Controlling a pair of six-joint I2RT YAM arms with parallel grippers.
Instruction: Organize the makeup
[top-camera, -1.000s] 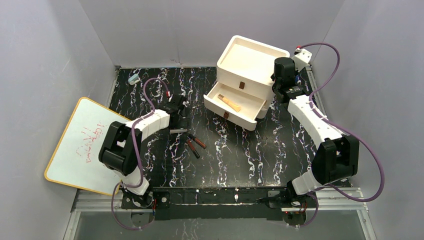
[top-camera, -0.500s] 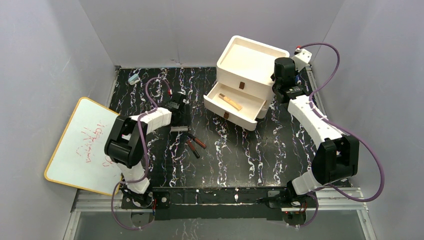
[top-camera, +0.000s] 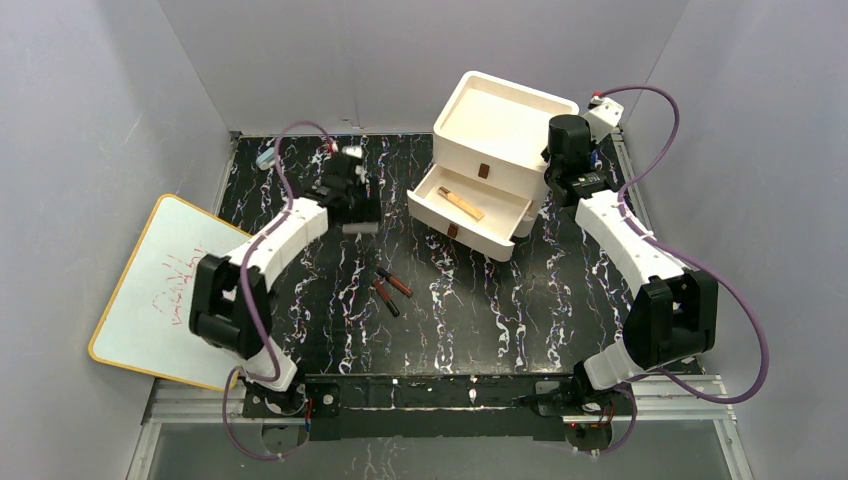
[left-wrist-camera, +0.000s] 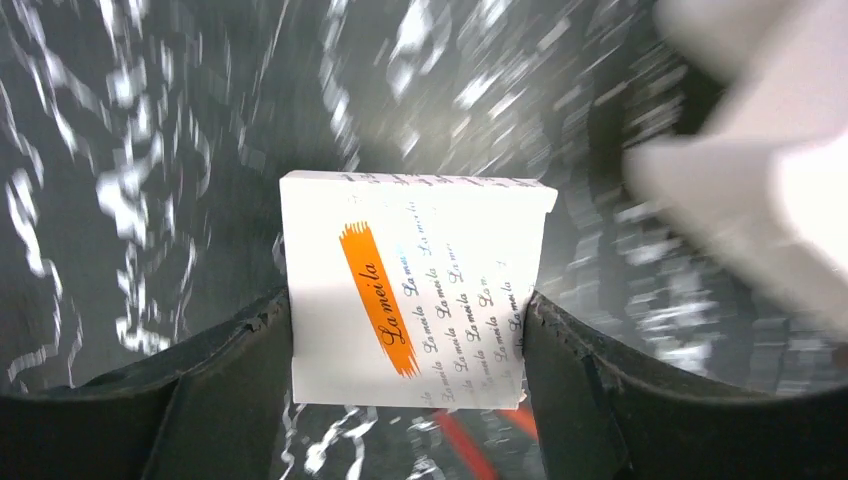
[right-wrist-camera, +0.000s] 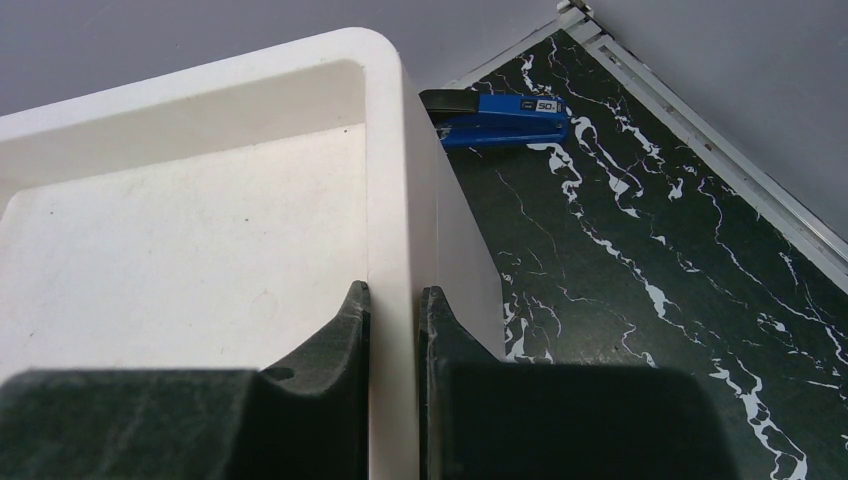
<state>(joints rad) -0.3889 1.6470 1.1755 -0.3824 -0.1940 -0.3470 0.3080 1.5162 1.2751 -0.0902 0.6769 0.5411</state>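
Observation:
A flat white makeup box with an orange stripe and script lettering sits between the fingers of my left gripper, shut on it, both pads against its sides. From above, the box hangs over the table left of the drawer box. Thin black-and-red pencils lie on the table mid-left; their red shows below the held box. A tan stick lies in the open drawer. My right gripper is shut on the top rim of the white drawer box.
A whiteboard leans at the left edge of the table. A small light-blue object sits at the back left corner. A blue stapler lies to the right of the drawer box near the back wall.
My left gripper closed on the white box, lifted it off the table and carried it toward the back. The right arm has not moved.

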